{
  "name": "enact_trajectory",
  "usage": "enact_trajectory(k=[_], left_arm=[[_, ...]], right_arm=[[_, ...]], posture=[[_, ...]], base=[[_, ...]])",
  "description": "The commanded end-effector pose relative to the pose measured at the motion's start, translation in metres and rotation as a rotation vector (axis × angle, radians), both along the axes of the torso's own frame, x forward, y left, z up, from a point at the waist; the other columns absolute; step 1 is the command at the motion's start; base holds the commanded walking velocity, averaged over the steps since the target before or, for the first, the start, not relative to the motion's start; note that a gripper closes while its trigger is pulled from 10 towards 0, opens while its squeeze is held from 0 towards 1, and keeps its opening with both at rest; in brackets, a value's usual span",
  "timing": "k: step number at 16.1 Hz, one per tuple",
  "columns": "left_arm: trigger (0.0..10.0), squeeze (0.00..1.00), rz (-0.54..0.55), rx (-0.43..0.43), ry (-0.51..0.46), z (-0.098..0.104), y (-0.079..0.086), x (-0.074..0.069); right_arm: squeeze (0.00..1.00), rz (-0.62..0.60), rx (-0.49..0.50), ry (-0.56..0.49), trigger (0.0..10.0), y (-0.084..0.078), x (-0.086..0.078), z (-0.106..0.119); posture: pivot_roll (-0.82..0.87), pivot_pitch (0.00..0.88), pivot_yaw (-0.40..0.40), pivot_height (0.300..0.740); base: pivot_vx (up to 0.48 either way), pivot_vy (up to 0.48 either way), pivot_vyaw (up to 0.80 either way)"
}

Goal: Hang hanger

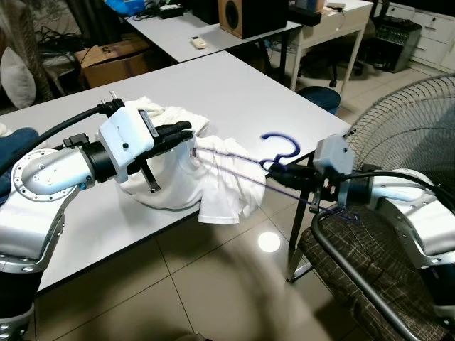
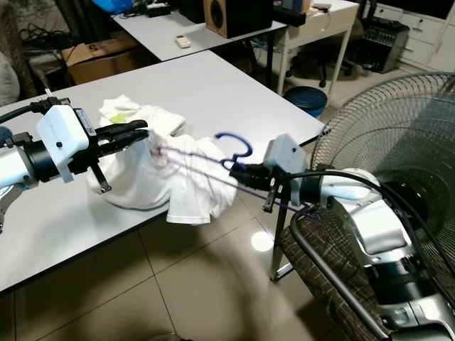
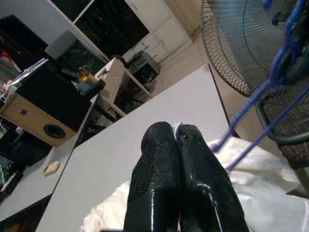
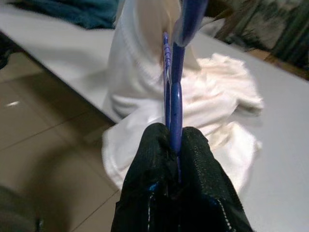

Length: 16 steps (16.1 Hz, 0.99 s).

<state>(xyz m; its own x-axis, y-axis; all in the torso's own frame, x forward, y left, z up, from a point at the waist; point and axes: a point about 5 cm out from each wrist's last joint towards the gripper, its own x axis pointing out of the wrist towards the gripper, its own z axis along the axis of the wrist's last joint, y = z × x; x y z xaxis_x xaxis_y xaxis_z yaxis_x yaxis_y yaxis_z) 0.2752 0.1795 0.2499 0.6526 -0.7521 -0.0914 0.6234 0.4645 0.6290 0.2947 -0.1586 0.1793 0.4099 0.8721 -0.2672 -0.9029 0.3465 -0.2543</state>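
Observation:
A white shirt (image 1: 217,181) lies bunched on the grey table (image 1: 234,85) and droops over its front edge. My left gripper (image 1: 189,133) is shut on the shirt's collar, with a sliver of white cloth pinched between its fingers (image 3: 159,159). A blue wire hanger (image 1: 281,146) has its hook up, and one end runs into the shirt while the other sticks out to the right. My right gripper (image 1: 274,169) is shut on the hanger just below the hook, off the table's corner. In the right wrist view the blue hanger (image 4: 175,96) rises from between the fingers (image 4: 198,159) toward the shirt (image 4: 212,96).
A large floor fan (image 1: 416,124) stands at the right, behind my right arm. A dark patterned chair (image 1: 355,266) sits under that arm. A blue bin (image 1: 318,96), a second desk with a wooden speaker (image 1: 242,15) and a cardboard box (image 1: 114,58) are farther back.

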Motion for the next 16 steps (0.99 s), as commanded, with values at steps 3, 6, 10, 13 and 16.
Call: enact_trajectory(k=[3,6,10,13,16], left_arm=[[0.0,0.00,0.050,0.001,-0.135,0.030,0.004,0.005],[0.0,0.00,0.101,0.011,-0.161,0.031,0.011,0.007],[0.0,0.00,0.115,0.041,-0.136,0.022,0.014,0.005],[0.0,0.00,0.111,0.040,-0.148,0.023,0.013,0.003],[0.0,0.00,0.134,0.051,-0.152,0.021,0.016,0.000]], right_arm=[[0.00,-0.012,-0.025,-0.102,10.0,0.007,0.021,0.013],[0.00,-0.171,0.227,-0.284,10.0,0.008,0.038,0.054],[0.00,0.064,0.068,-0.095,10.0,0.011,0.007,0.012],[0.00,0.000,-0.011,0.001,10.0,0.003,0.007,-0.010],[0.00,-0.118,-0.062,0.174,10.0,-0.009,0.004,-0.033]], posture=[[-0.07,0.000,0.088,0.740],[-0.08,0.000,0.089,0.740],[-0.08,0.000,0.090,0.740],[-0.08,0.000,0.088,0.740],[-0.07,0.000,0.080,0.740]], base=[[0.000,0.000,0.00],[0.000,0.000,0.00],[0.000,0.000,0.00],[0.000,0.000,0.00],[0.000,0.000,0.00]])
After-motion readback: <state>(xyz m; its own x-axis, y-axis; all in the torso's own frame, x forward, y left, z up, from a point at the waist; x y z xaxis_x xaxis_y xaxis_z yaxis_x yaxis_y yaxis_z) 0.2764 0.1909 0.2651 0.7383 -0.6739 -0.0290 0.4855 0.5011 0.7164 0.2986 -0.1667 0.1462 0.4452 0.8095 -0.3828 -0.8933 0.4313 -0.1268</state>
